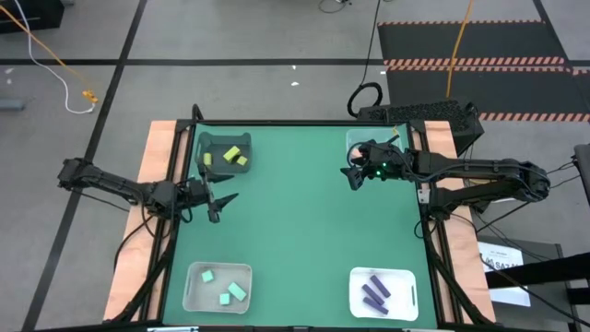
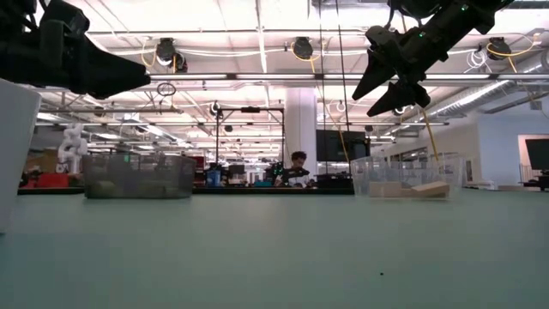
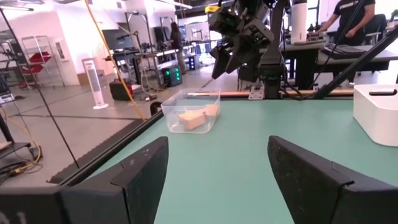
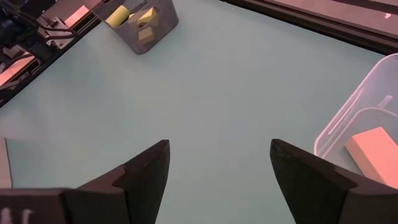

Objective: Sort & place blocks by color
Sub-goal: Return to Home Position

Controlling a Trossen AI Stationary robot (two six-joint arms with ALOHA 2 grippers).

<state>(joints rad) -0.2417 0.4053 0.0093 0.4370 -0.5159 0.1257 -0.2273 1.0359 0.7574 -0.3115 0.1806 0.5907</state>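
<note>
Sitting at the near-left corner of the table (image 1: 295, 231), a pale grey bin (image 1: 191, 300) is holding three mint teal blocks (image 1: 238, 290), which are lying apart from one another on its floor. At the near-right corner a white bin (image 1: 407, 304) is holding the purple bars (image 1: 373, 293), which are lying close together, side by side.

Farther in, about halfway along the left edge, the left gripper (image 1: 221, 205) is hovering just inside the table. Its fingers (image 3: 140, 171) are standing wide apart and are gripping nothing, with bare green surface showing between them.

Beyond that, toward the far-right corner, the right gripper (image 1: 353, 175) is hanging well above the table, as the low view shows, just beside the clear bin (image 3: 189, 112). Its fingers (image 4: 146, 171) are also spread and are carrying nothing.

At the far-left corner a dark grey bin (image 1: 214, 140) is holding the yellow-green blocks (image 1: 233, 152). Across from it, at the far-right corner, the clear bin is holding the salmon blocks (image 3: 193, 118), which are resting against each other at its bottom; from above, the right arm is covering much of this bin.

Past the far edge, in the room behind, a person (image 2: 296, 167) is sitting at a workstation.
</note>
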